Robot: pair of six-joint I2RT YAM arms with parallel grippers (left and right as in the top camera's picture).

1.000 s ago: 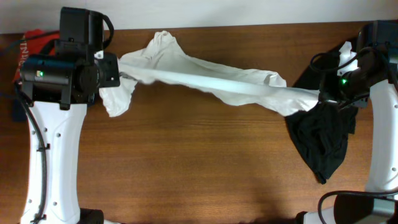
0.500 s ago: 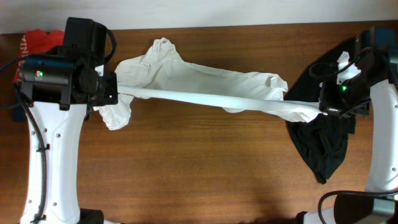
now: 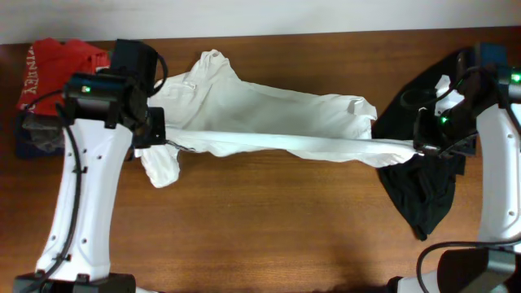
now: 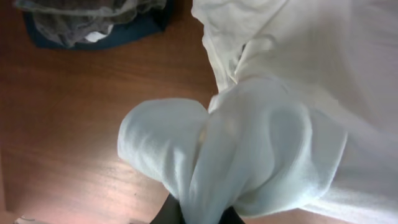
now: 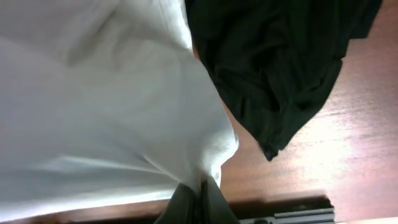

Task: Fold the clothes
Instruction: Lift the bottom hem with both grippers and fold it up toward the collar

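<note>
I'm watching the white T-shirt (image 3: 269,122) stretching across the back half of the surface (image 3: 269,236), pulled between both arms. Its front edge is running as a taut ridge from left to right, and the rest is sagging away toward the back edge in loose folds.

Left end effector (image 3: 167,140) is clenching the shirt's left end. In the left wrist view the cloth is bunching into a fat fold right where the fingers (image 4: 169,218) are pinching it. One loose flap is drooping above the wood just in front of that arm.

Right end effector (image 3: 417,148) is clenching the shirt's right end. In the right wrist view the fabric is gathering to a point between the fingers (image 5: 219,208).

What's crowding the work:
- A black garment (image 3: 423,191) is lying crumpled at the right side, directly under and beside the right end effector. The shirt's right end is hanging in the air above it.
- A red garment (image 3: 57,69) with white letters is sitting at the back-left corner. It's just behind the left arm and apart from the shirt.
- Grey and navy folded garments (image 3: 39,134) are lying just in front of the red one, partly hidden by the left arm.

The front half of the surface is showing bare wood.
</note>
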